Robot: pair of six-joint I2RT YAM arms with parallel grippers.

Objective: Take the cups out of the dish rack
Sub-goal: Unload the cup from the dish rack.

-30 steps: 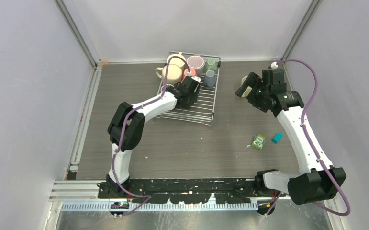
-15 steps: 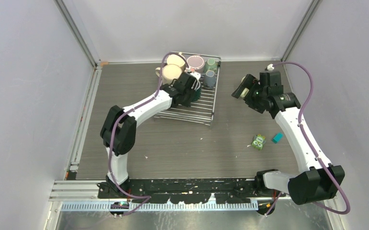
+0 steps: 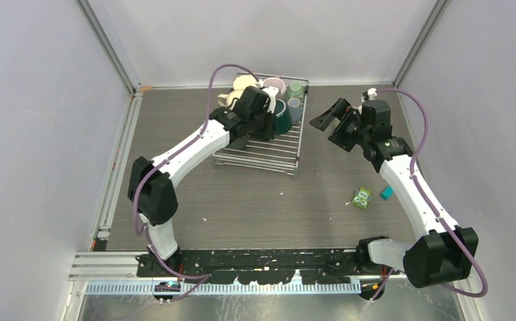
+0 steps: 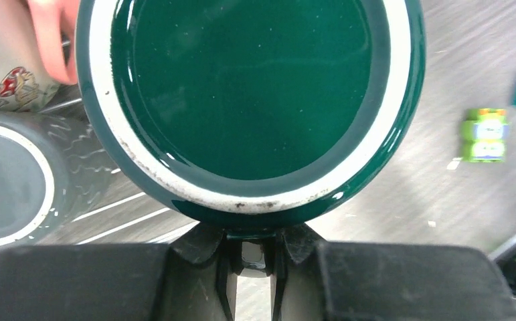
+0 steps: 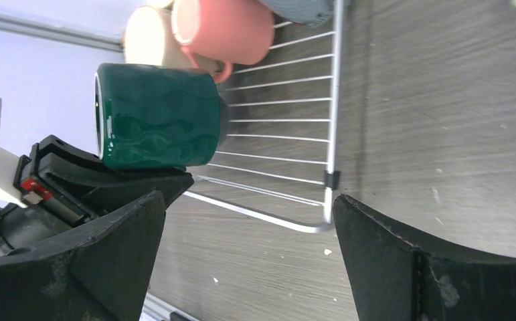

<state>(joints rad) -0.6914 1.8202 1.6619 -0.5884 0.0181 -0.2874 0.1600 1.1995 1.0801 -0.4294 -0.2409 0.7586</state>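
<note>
My left gripper [image 3: 271, 119] is shut on the handle of a dark teal cup [image 3: 282, 115] and holds it lifted over the back of the dish rack [image 3: 268, 148]. In the left wrist view the cup's round end [image 4: 248, 87] fills the frame, with the fingers closed on its handle [image 4: 255, 249]. The right wrist view shows the teal cup [image 5: 154, 124] on its side above the rack [image 5: 275, 140]. My right gripper [image 3: 327, 120] is open and empty just right of the rack, facing the cup. Cream [image 3: 241, 83], mauve [image 3: 274, 84], pale green [image 3: 296, 87] and grey [image 3: 296, 109] cups stand at the rack's back.
A salmon pink cup [image 5: 225, 30] and a cream cup [image 5: 146, 33] sit behind the teal one. A green toy block [image 3: 361, 197] and a small teal block [image 3: 387, 192] lie on the table at the right. Side walls stand close on both sides.
My left arm has lifted the teal cup off the rack and carried it toward the back right. My right gripper has moved left toward the rack.
</note>
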